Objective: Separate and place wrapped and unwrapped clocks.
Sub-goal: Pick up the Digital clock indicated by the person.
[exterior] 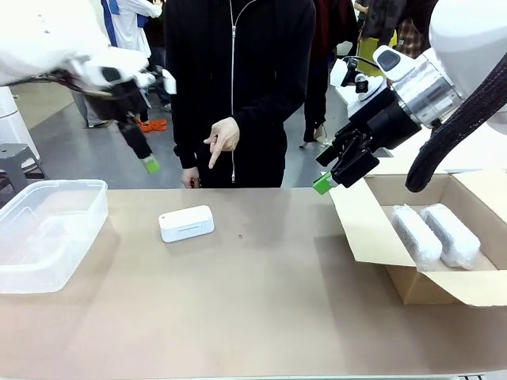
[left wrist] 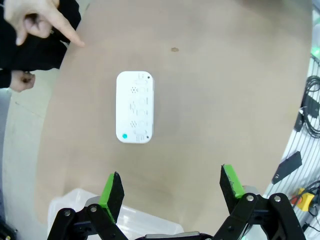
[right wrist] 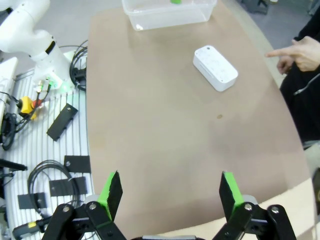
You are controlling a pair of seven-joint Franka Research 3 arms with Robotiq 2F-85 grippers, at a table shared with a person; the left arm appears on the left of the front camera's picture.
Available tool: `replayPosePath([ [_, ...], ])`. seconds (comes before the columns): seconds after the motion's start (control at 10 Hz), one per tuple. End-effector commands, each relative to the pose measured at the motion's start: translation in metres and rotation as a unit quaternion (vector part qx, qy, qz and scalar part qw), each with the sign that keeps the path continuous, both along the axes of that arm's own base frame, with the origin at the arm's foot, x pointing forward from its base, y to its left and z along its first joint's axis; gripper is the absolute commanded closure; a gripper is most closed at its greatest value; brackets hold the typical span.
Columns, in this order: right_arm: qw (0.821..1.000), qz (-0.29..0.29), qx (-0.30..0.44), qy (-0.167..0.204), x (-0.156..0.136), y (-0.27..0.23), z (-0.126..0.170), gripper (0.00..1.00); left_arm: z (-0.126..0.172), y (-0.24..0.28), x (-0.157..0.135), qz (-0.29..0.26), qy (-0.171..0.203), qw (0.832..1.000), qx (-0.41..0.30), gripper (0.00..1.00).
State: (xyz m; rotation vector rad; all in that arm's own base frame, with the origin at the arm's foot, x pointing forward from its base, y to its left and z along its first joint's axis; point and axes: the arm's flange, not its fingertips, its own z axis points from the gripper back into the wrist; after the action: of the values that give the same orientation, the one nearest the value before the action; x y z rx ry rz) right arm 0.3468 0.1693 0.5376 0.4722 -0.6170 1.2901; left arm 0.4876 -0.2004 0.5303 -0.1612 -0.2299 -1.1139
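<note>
- The bare white clock (exterior: 186,223) is laid flat on the brown table (exterior: 261,317), left of the middle and toward the far side.
- One wrapped clock (exterior: 417,235) and a second wrapped clock (exterior: 451,233) are laid side by side in the open cardboard box (exterior: 412,289) at the right end.
- A clear plastic bin (exterior: 47,229) is set at the table's left edge.
- The left gripper (left wrist: 170,187) is held in the air over the far left, jaws spread wide, nothing gripped.
- The right gripper (right wrist: 170,192) is held above the box's far left corner, jaws likewise spread, nothing gripped.
- A person's hand (exterior: 222,141) is pointed down toward the bare clock from the far side.
</note>
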Motion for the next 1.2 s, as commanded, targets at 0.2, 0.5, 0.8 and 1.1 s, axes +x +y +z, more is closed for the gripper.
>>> replayPosePath([
  [0.2,1.0,0.009,0.005,0.002,0.004,-0.001,0.0,0.0,-0.065,-0.029,0.049,-0.038,-0.004,0.996,0.075,0.0],
  [0.5,1.0,0.009,0.005,0.002,0.004,-0.001,0.0,0.0,-0.105,-0.034,0.063,-0.064,-0.021,0.995,0.08,0.0],
  [0.8,1.0,0.009,0.005,0.002,0.004,-0.001,0.0,0.0,-0.109,-0.037,0.056,-0.054,-0.004,0.995,0.085,0.0],
  [1.1,1.0,0.009,0.005,0.002,0.004,-0.001,0.0,0.0,-0.113,-0.04,0.058,-0.056,-0.005,0.995,0.08,0.0],
])
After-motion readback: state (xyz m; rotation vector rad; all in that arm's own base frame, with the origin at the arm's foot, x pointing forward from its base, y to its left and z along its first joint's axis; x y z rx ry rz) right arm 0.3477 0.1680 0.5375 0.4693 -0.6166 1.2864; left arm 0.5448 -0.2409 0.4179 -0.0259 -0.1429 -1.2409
